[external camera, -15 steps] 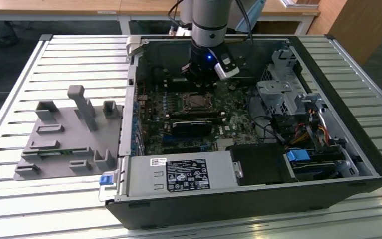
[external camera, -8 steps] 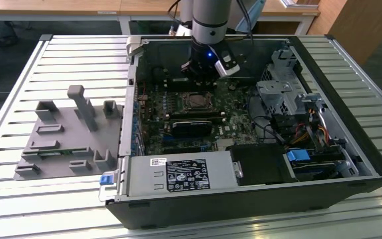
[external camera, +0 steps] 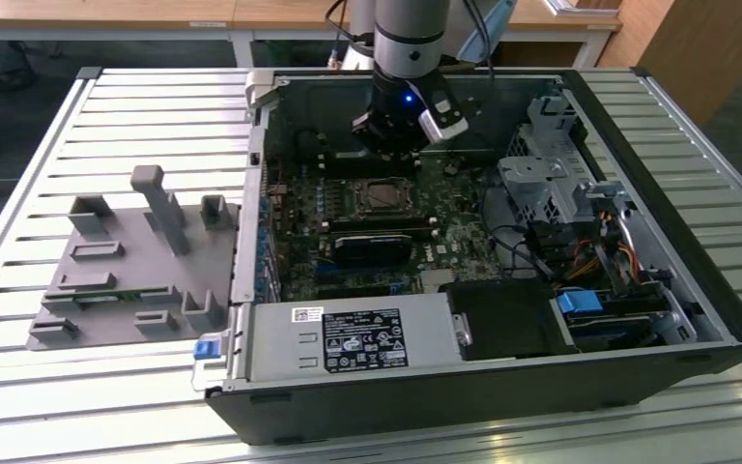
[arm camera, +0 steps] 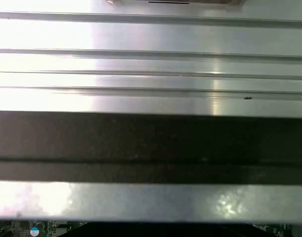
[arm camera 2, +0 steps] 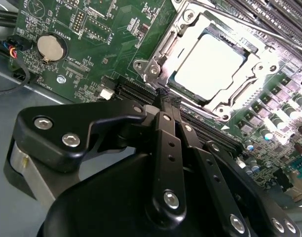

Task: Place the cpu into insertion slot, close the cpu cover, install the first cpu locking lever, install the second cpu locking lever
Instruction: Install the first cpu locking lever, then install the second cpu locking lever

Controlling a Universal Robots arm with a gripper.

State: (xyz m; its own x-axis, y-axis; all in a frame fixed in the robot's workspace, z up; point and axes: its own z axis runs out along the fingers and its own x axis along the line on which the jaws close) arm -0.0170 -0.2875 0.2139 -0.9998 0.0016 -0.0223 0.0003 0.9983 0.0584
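**CPU seated, cover down**

One black gripper [arm camera 2: 167,96], jaws pressed together and holding nothing, hangs just beside the one square silver-rimmed insertion slot [external camera: 382,196]. One dull silver-grey square cpu [arm camera 2: 208,64] lies in it, framed by one thin silvery cpu cover [arm camera 2: 167,47]. The open black computer case [external camera: 680,290] rests on a slatted metal table [external camera: 152,92]; one grey plastic fixture [external camera: 132,256] stands alongside.

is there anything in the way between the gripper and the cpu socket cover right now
Nothing visible. In the second wrist view the black gripper, fingers together, sits just short of the silvery hinged cpu cover, which lies closed around the silver-grey square cpu; bare green circuit board lies beside them.
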